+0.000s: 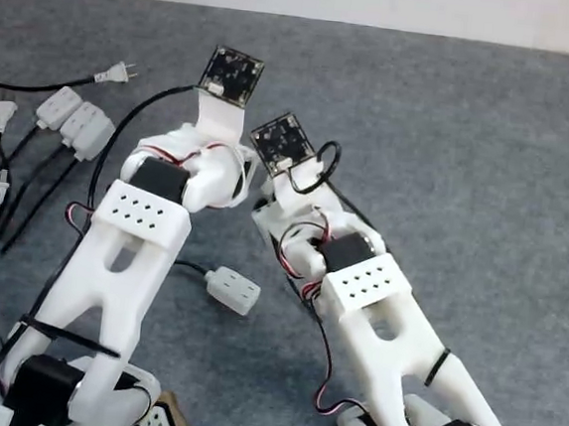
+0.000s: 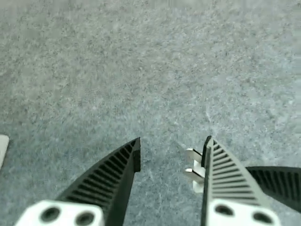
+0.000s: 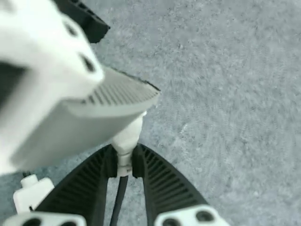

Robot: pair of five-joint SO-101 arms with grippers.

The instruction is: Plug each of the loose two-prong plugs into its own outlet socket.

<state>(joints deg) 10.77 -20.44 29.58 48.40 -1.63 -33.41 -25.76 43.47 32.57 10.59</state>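
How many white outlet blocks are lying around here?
5: one outlet block far left, three more near it, a fifth between the arms. More may be hidden.

Speckled grey felt-like surface. Left hand: black ribbed fingers, white plastic base. Right hand: same black ribbing. White two-prong plug, silver prongs, black cord. White rectangular outlet socket block. White plastic arms, black square camera boards.

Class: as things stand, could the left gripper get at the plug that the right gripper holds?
Probably yes: the left gripper is open, and prongs of the plug poke into its gap beside one finger. The right gripper clamps the plug's neck.
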